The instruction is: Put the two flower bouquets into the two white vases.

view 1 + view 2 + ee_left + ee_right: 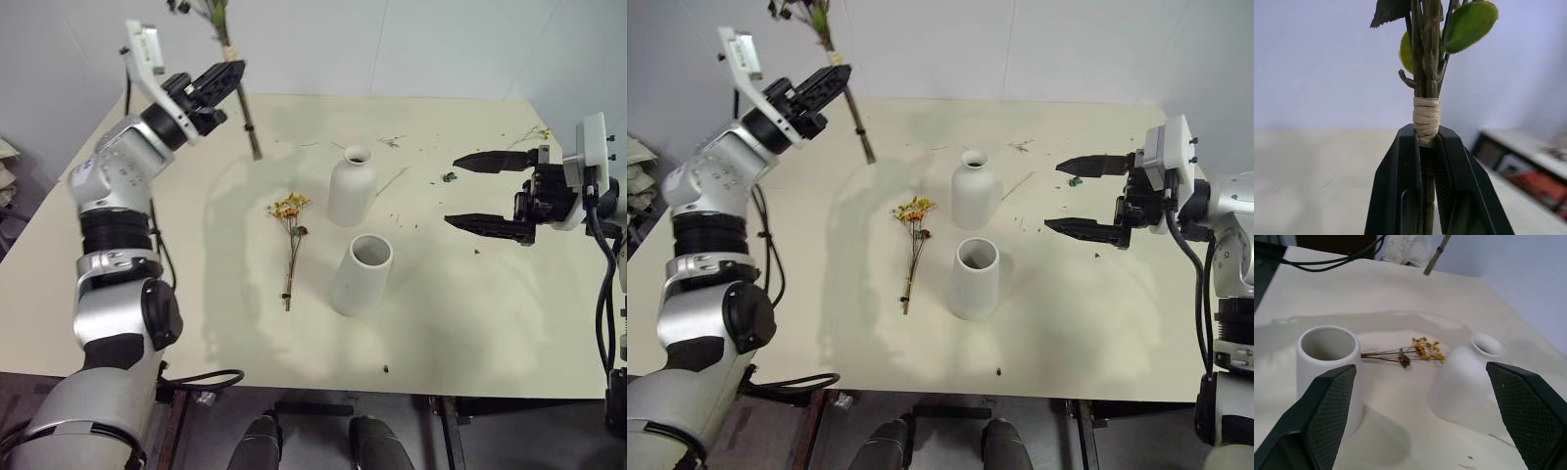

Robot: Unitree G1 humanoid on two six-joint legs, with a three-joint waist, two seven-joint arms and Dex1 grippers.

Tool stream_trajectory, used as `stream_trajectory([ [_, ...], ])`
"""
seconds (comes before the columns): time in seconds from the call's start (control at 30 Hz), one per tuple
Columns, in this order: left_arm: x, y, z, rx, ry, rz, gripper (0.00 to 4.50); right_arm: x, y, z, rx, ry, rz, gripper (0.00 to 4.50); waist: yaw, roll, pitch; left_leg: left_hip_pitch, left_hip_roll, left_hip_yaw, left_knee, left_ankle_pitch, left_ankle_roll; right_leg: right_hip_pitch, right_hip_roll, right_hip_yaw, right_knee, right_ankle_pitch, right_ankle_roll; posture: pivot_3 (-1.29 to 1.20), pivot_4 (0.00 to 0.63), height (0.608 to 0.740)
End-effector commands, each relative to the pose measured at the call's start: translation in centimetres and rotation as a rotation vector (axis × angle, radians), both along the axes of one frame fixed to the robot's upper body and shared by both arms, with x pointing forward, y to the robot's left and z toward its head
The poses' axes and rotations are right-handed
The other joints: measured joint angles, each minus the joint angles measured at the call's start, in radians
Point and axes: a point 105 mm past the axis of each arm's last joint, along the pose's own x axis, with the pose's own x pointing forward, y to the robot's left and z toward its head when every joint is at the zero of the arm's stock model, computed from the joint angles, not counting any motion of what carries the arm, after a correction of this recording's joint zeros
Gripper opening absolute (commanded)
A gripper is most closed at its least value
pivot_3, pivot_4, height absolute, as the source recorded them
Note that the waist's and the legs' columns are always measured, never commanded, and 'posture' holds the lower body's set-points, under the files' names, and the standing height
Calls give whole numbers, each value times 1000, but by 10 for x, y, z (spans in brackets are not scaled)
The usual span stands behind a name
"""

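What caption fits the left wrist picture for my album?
Left pincer shut on the big bouquet stems, just below the tan wrap.

Robot arms: silver-grey shells with black ribbed joint bands and black elbow caps. White camera housing at each wrist. Black cables looped along both forearms. Left gripper (227, 78), right gripper (475, 192): tapered black fingers, crosshatch-textured inner pads.

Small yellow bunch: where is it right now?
The small yellow bunch lies flat on the table, robot's left of the bottle vase and wide-mouthed vase, touched by neither end effector.
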Motion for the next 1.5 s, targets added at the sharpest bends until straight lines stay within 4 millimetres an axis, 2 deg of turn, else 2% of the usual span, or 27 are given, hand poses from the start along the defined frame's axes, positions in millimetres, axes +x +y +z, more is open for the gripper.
stream_trajectory([
  [0.03,-1,-22,12,-36,-108,-70,108,-8,-8,17,21,-86,-52,4500,-7,0,0,0,0,0,0,0,0,0,0,0,0,0,0,0,150,740],
  [0.23,-1,-66,14,-79,-224,-139,108,-16,-15,15,46,-108,-122,4500,-13,0,0,-1,0,1,-1,0,0,-2,0,1,0,0,0,0,150,740],
  [0.37,0,-75,19,-124,-238,-135,108,-19,-17,15,58,-124,-153,4500,-16,-1,0,-1,0,1,-1,0,0,-2,0,1,0,0,0,0,150,740],
  [0.5,-8,-84,33,-175,-283,-177,108,-26,-19,9,82,-118,-180,4500,-10,-1,0,-1,0,1,0,0,1,-1,0,1,0,0,0,0,150,740],
  [0.67,-7,-96,23,-129,-290,-174,108,-31,-22,9,111,-127,-224,4500,-9,-1,0,-1,0,1,0,0,1,-1,0,1,0,0,1,0,150,740],
  [0.87,-2,-113,-1,-27,-286,-117,108,-38,-20,8,133,-128,-256,4500,-9,-1,0,-1,0,1,1,0,1,-1,0,1,0,0,1,0,150,740],
  [0.97,0,-118,-10,32,-298,-78,108,-41,-20,8,143,-129,-269,4500,-11,-1,0,-1,0,1,1,0,1,-1,0,1,1,0,1,0,150,740],
  [1.27,13,-117,-16,43,-258,76,108,-49,-13,3,188,-119,-288,4500,-7,-1,0,-1,-1,1,1,0,2,0,0,1,1,1,2,0,150,740],
  [1.5,20,-120,-28,88,-223,148,108,-52,-8,3,215,-122,-298,4500,-8,-1,0,-1,-1,1,1,0,2,0,0,1,1,1,2,0,150,740],
])
